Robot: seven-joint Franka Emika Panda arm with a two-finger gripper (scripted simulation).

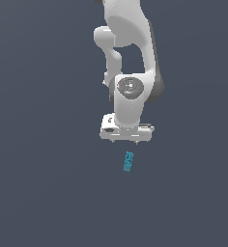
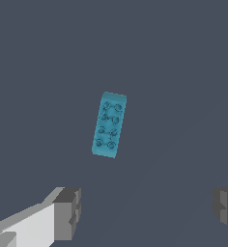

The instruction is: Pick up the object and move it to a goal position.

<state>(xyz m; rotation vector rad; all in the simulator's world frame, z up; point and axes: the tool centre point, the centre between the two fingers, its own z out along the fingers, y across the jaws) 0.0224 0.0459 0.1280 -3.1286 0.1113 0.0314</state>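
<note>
The object (image 1: 128, 161) is a small teal-blue elongated block with darker stud markings, lying flat on the dark grey floor. In the exterior view it sits just below the white gripper (image 1: 126, 141), clear of it. The wrist view shows the object (image 2: 109, 124) alone on the floor, slightly tilted, with a gap between it and the gripper (image 2: 147, 208). Both grey fingertips (image 2: 67, 213) stand far apart with nothing between them, so the gripper is open.
The white arm (image 1: 130, 53) rises behind the gripper in the exterior view. Plain dark grey floor (image 1: 43, 183) surrounds the block on every side, and no other objects show.
</note>
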